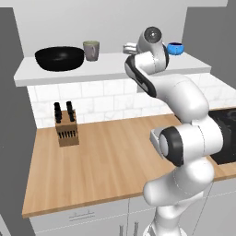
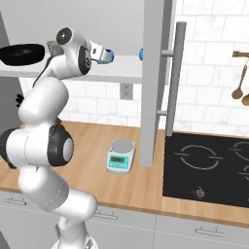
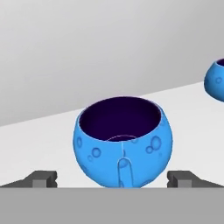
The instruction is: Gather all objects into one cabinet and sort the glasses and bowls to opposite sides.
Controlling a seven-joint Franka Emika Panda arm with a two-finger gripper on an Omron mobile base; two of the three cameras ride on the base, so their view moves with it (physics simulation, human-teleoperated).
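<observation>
Blue fills the gap: the jaws (image 3: 112, 180) stand wide, one tip either side of the near blue bowl (image 3: 124, 142), not yet touching. It sits on the cabinet floor (image 1: 110, 64), the second blue bowl (image 1: 175, 48) off to the right, the black bowl (image 1: 60, 58) and grey-beige cup (image 1: 91, 50) far left. Grasping looks to be the step; next, ease forward, then close squarely on the round sides.

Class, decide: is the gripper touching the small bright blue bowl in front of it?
Apart. In the hand view the gripper stands open, its two dark fingertips flanking the small bright blue bowl with white cabinet floor visible between each tip and the bowl.
</observation>
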